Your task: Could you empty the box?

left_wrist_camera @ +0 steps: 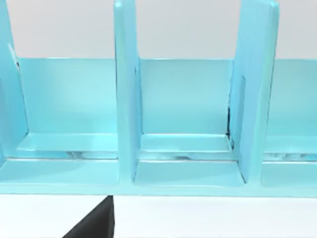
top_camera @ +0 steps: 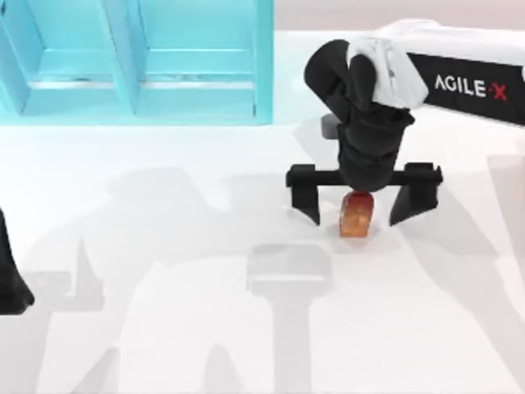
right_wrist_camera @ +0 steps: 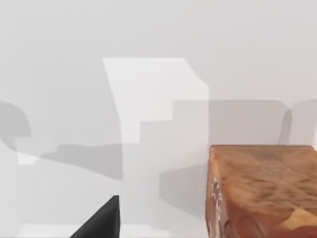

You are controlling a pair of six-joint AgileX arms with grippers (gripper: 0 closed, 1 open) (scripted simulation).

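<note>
Brown block (top_camera: 358, 215) sits between spread right tool (top_camera: 362, 205) fingers.

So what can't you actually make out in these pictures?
- Top view: the right gripper and its wrist cover the back of the brown block.
- Right wrist view: the block is cut off by the edge.
- Top view: the blue box and left arm are cut off by edges.

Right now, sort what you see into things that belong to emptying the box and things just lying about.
Part of the job:
- blue box, top view's upper left
- brown block, on the table outside the box
- right gripper, open above the block

Not in use:
- table
- left arm, parked at left edge
</note>
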